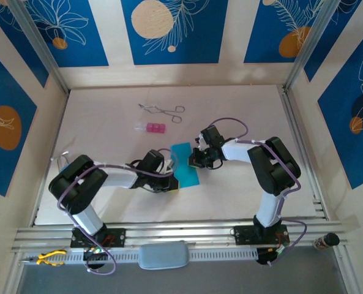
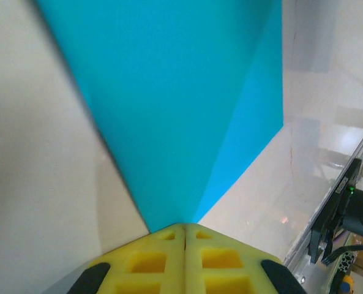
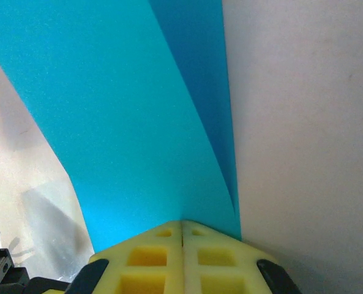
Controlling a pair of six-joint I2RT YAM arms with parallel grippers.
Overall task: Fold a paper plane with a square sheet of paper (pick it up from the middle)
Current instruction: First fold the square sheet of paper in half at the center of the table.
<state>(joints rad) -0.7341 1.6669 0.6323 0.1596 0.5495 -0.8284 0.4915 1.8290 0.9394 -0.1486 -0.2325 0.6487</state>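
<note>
Both arms hold the cyan sheet of paper [image 1: 185,164] between them.
The left fingers [image 2: 145,262] and right fingers [image 3: 143,260] are clenched on its opposite ends, just nearer the arms than the pink block [image 1: 155,128].

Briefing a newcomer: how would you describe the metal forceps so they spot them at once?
Start at the far side of the white table, left of centre. The forceps lie just beyond the pink block; they alone are thin silver metal with ring handles.

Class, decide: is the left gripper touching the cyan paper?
Touching. In the left wrist view the left gripper is shut, and the cyan paper runs straight into its closed seam with no gap showing.
</note>
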